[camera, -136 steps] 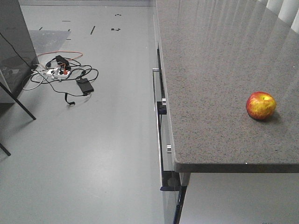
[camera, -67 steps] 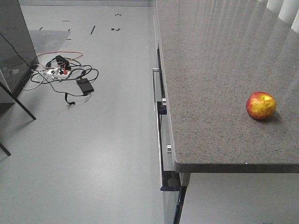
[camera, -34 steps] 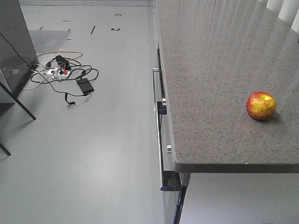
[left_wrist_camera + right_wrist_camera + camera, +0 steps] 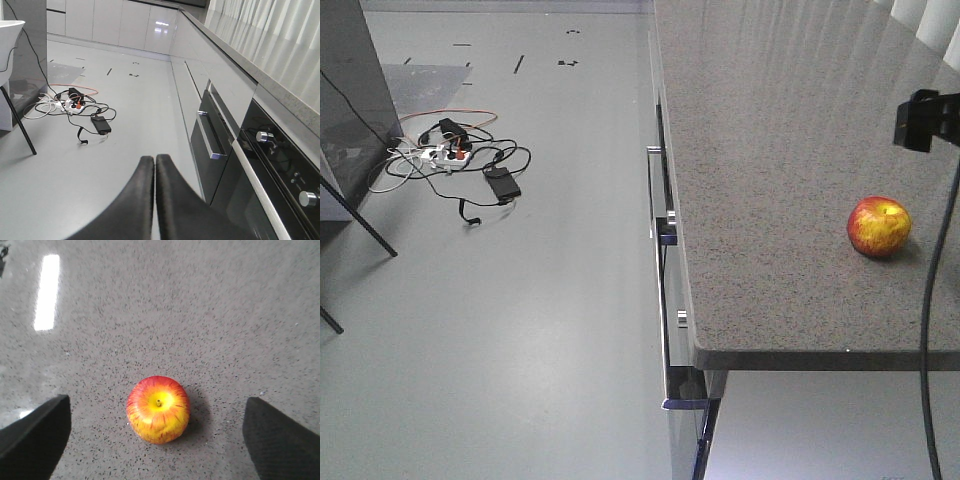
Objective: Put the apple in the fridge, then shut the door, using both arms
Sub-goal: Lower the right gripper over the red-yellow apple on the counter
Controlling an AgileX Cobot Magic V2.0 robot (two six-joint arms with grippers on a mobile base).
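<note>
The apple (image 4: pixel 879 227), red with yellow patches, sits upright on the grey speckled counter (image 4: pixel 770 200) near its right side. In the right wrist view I look straight down on the apple (image 4: pixel 158 409). My right gripper (image 4: pixel 156 399) is open wide, one finger on each side of the apple and well apart from it. A black part of the right arm (image 4: pixel 924 118) and its cable (image 4: pixel 928 330) show above the apple. My left gripper (image 4: pixel 154 158) is shut on nothing, over the floor beside the oven front. A tall dark grey face (image 4: pixel 350 90) at the far left may be the fridge; the door cannot be made out.
The counter's front edge (image 4: pixel 820 357) runs close to the apple. Below it are drawer handles (image 4: pixel 653 190) and an oven with knobs (image 4: pixel 265 137). A tangle of cables and a power strip (image 4: pixel 450 160) lies on the grey floor. Black stand legs (image 4: pixel 360 215) cross the left side.
A black part of the right arm and its cable have come into the front view at the right, above the apple. The apple has not moved.
</note>
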